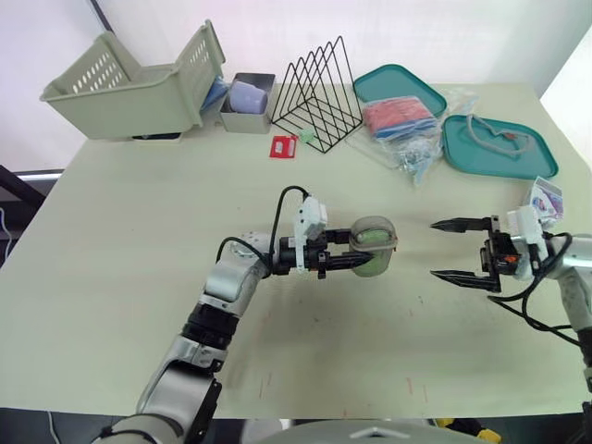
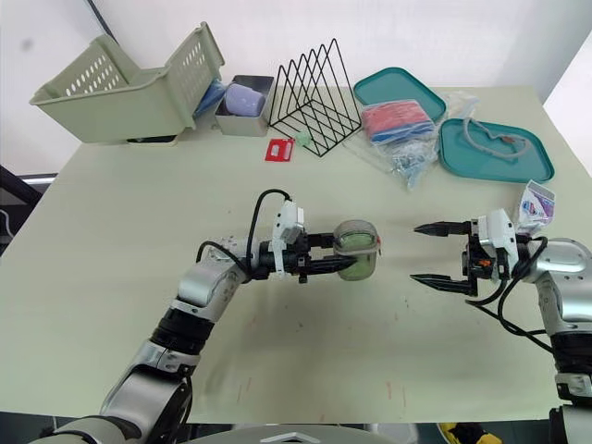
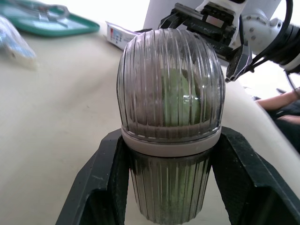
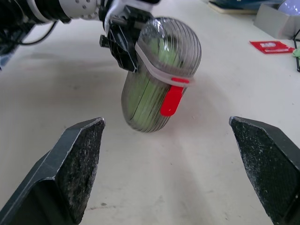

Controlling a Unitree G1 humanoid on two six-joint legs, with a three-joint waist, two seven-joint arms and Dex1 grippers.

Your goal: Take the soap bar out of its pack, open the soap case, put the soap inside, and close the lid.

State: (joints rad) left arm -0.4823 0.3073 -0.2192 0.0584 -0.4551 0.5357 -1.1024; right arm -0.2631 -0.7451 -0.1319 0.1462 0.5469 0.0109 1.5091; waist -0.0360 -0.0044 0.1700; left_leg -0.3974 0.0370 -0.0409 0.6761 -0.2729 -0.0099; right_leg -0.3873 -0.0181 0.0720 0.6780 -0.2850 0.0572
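Observation:
The soap case [image 1: 373, 245] is a ribbed, smoky-clear oval shell with a pale band and a red latch tab [image 4: 171, 99]. A green soap bar [image 3: 180, 97] shows through its closed lid. My left gripper [image 1: 361, 250] is shut on the case at its lower half and holds it tilted just above the table. My right gripper [image 1: 435, 250] hangs open a short way to the right of the case, fingers spread and pointing at it, with nothing between them. A torn soap pack [image 1: 546, 199] lies just beyond my right wrist.
At the back stand a beige basket [image 1: 129, 83], a grey bin [image 1: 248, 102] and a black wire rack [image 1: 319, 92]. Two teal trays [image 1: 499, 148] and a plastic bag of items [image 1: 402, 125] sit at the back right. A small red card [image 1: 283, 146] lies near the rack.

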